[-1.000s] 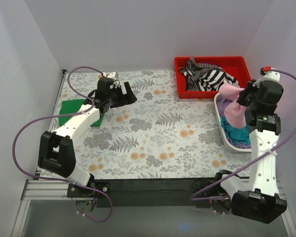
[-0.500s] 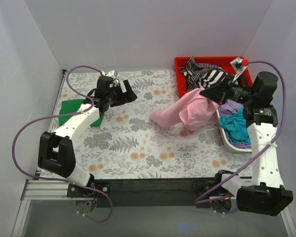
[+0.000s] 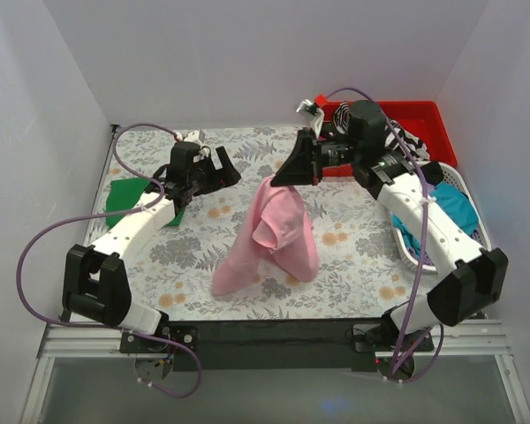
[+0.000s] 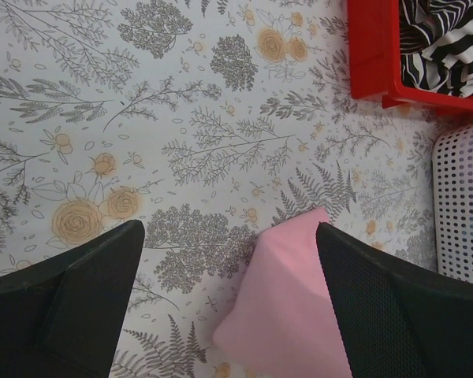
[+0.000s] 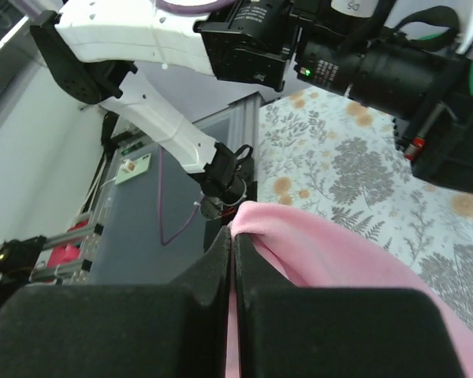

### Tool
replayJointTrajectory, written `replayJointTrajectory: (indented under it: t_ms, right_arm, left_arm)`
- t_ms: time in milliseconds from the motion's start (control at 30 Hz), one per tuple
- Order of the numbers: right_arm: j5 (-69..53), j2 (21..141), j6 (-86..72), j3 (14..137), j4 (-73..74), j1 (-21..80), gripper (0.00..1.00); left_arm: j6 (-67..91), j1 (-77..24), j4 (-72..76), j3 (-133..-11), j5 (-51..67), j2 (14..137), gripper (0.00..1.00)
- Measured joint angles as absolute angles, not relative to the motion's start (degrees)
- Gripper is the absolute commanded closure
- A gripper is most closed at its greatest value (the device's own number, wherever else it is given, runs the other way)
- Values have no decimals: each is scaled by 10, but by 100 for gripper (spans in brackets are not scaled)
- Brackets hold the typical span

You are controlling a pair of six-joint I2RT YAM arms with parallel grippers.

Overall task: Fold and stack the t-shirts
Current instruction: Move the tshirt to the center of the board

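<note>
Right gripper (image 3: 281, 177) is clamped on the pink t-shirt (image 3: 278, 234), which hangs lengthwise below its fingers and trails onto the table (image 3: 353, 274). Left gripper (image 3: 231, 168) hovers, fingers apart, cloth just ahead, possibly a hem.

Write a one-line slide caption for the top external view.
Right gripper holds the pink shirt up, its hem trailing on the table; left gripper hangs open, apart.

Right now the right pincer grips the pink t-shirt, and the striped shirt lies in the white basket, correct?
No. The striped shirt lies in the red bin, not the white basket, as the left wrist view shows. The right pincer does grip the pink t-shirt.
</note>
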State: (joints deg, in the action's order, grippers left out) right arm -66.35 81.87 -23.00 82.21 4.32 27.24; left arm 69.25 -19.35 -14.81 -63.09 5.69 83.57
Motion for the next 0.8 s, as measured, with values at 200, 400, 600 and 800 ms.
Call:
replayJointTrajectory:
  t_ms: [200,400,600,800]
  right_arm:
    - [-661,912,-232,953,42,323,99]
    - [-390,894,-149,991,168,288,36]
    - [-6,847,-112,872,259,253,28]
    - [137,833,-118,777,339,201,25]
  left_arm:
    - [695,-194,-147,-624,12,800,10]
    - [695,-193,-147,-622,-32,764,10]
    - [694,-192,-147,-615,-51,754,9]
    - [691,-192,-148,-612,-43,754,9]
